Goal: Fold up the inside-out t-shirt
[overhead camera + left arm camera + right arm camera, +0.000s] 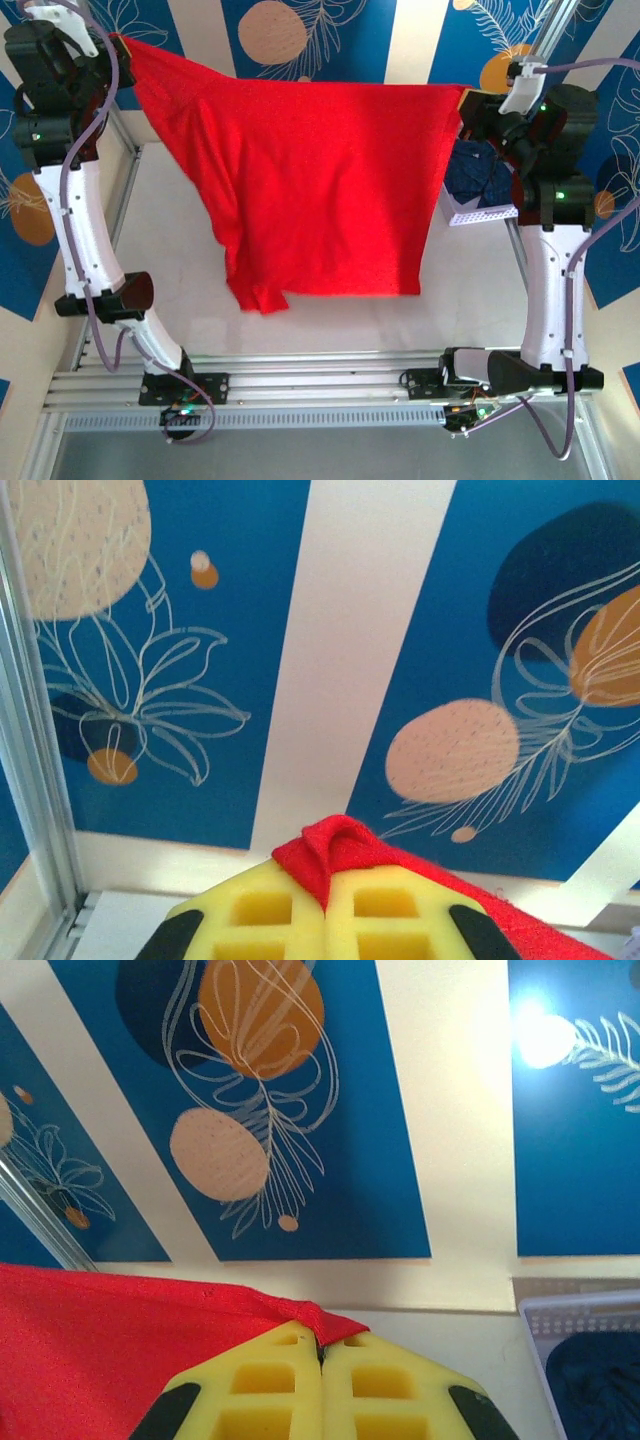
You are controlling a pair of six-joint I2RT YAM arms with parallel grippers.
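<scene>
Red t-shirt stretched aloft, left pincer and right pincer raised high, each clenched on its edge

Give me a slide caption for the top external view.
Left gripper and right gripper, each shut on an upper corner, hold the red t-shirt spread over the white table.

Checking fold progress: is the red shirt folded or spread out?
Spread: the red shirt hangs stretched between left gripper and right gripper, both shut on it.
</scene>
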